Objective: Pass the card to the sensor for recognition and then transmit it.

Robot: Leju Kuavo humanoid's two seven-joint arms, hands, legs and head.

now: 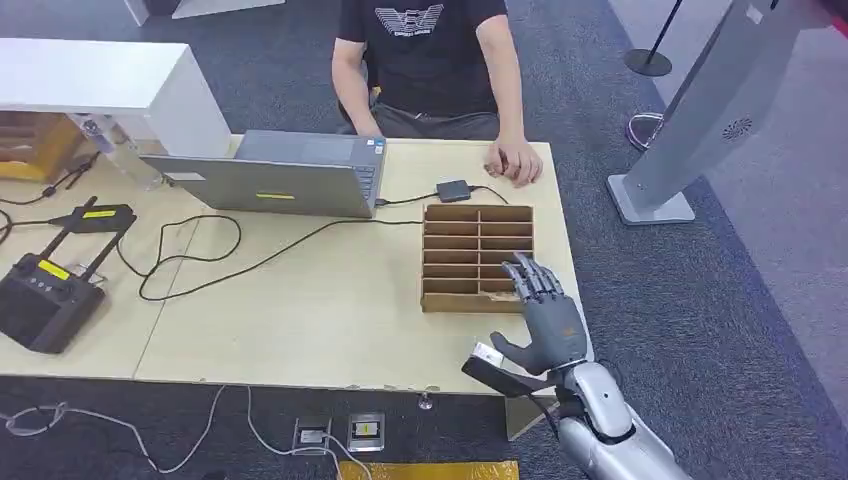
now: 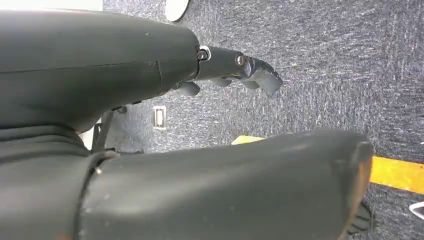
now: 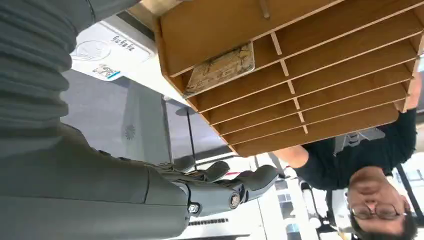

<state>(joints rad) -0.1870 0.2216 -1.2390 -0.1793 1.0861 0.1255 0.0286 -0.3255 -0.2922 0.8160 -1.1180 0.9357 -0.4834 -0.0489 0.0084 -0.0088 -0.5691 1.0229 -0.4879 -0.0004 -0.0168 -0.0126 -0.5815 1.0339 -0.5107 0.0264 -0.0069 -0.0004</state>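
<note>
A wooden slotted organizer [image 1: 452, 257] lies flat on the table's right part. In the right wrist view a worn printed card [image 3: 220, 69] lies in one of the end slots of the organizer [image 3: 320, 60]. My right hand [image 1: 545, 312] hovers over the organizer's near right corner, fingers spread and holding nothing. The right hand [image 3: 210, 192] is apart from the card. A small black sensor box [image 1: 453, 190] sits just beyond the organizer, cabled to the laptop. My left hand [image 2: 240, 70] hangs over the carpet, empty, with its fingers apart from the thumb.
A person sits at the table's far side with a hand [image 1: 515, 165] resting near the sensor. A grey laptop [image 1: 290, 175], a black controller [image 1: 40, 295] and loose cables occupy the left. A grey kiosk stand [image 1: 700, 110] rises right of the table [image 1: 300, 320].
</note>
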